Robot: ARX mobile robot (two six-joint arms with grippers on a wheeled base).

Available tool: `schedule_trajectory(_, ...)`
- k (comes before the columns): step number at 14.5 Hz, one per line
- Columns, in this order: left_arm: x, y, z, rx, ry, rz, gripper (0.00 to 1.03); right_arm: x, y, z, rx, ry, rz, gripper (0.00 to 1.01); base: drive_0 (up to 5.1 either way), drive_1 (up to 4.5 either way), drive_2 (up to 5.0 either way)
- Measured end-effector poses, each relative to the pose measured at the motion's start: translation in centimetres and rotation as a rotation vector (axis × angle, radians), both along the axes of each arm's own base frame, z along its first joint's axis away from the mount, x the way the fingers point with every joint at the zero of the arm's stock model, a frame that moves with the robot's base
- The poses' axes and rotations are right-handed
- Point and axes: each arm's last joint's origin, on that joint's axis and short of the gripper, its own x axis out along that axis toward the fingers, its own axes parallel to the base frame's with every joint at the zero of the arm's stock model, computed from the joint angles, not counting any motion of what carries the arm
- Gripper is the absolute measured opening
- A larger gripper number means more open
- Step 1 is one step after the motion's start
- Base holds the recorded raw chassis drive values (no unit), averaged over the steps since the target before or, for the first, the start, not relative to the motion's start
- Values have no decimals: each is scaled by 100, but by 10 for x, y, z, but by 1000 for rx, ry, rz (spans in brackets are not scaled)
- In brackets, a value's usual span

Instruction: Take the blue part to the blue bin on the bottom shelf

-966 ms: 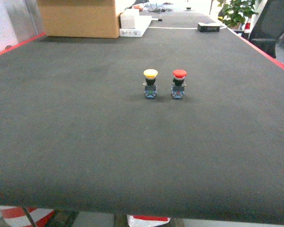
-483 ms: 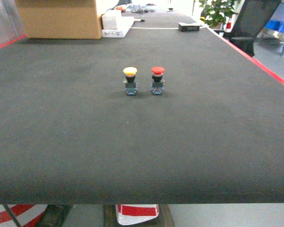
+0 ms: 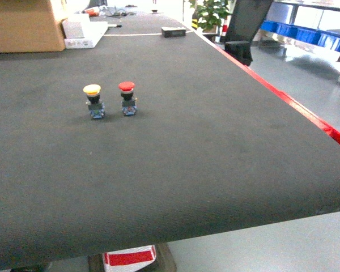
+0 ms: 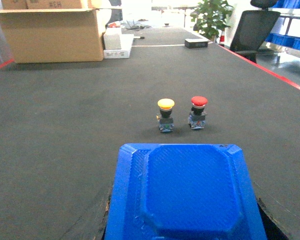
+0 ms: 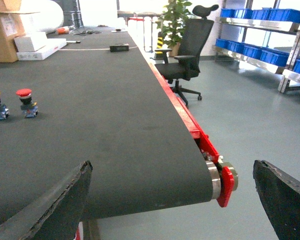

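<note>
The blue part (image 4: 190,192), a flat blue plastic piece with cut corners, fills the bottom of the left wrist view. My left gripper (image 4: 186,220) is shut on it, and only the dark finger edges show at its sides. It hangs above the dark belt (image 4: 65,125). My right gripper (image 5: 172,170) is open and empty, at the belt's red right edge (image 5: 182,117). Blue bins (image 5: 247,50) sit on a steel rack far right. I cannot tell which tier is the bottom shelf. Neither gripper shows in the head view.
A yellow push button (image 3: 93,101) and a red push button (image 3: 127,97) stand side by side on the belt. A cardboard box (image 4: 52,32) and white boxes (image 3: 85,31) sit at the far end. An office chair (image 5: 187,50) stands on the grey floor to the right.
The head view has swung right: both buttons slid left in the frame, and the belt's red edge, the chair and the floor now fill more of it.
</note>
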Motion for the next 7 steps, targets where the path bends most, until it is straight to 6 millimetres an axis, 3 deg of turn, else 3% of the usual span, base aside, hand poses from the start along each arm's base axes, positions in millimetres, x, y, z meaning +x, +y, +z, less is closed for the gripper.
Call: schedule_trajectory(7, 0, 0, 0, 0, 0, 0, 45, 0, 0, 0, 0, 0, 0, 98, -160, -160, -160)
